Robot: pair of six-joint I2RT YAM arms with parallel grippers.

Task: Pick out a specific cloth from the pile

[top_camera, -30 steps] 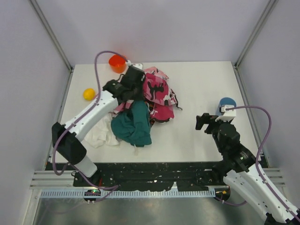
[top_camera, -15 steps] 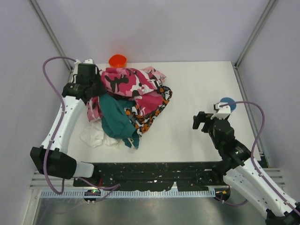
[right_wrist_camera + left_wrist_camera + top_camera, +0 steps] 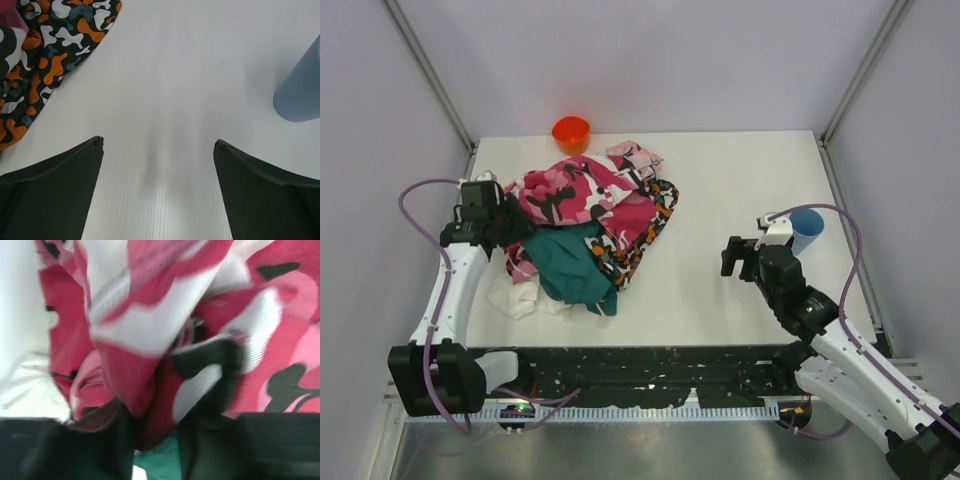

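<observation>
The pile (image 3: 582, 235) lies left of centre: pink camouflage cloth (image 3: 570, 185) on top, dark teal (image 3: 570, 268), white (image 3: 520, 296) and an orange-black-white patterned piece (image 3: 638, 245). A red part of the camouflage cloth (image 3: 632, 214) shows next to the patterned piece, partly buried. My left gripper (image 3: 510, 226) is at the pile's left edge, shut on a fold of the pink camouflage cloth (image 3: 150, 365); the pinched fold sits between the fingers at the left gripper (image 3: 155, 435). My right gripper (image 3: 732, 256) is open and empty over bare table, right of the pile; it also shows in the right wrist view (image 3: 159, 145).
An orange cup (image 3: 571, 131) stands at the back edge behind the pile. A blue cup (image 3: 807, 229) stands just right of my right gripper, also in the right wrist view (image 3: 300, 92). Frame posts and walls bound the table on both sides.
My left arm has swung left and nearer, dragging the camouflage cloth and the pile with it. The yellow ball no longer shows. My right gripper has drifted a little left.
</observation>
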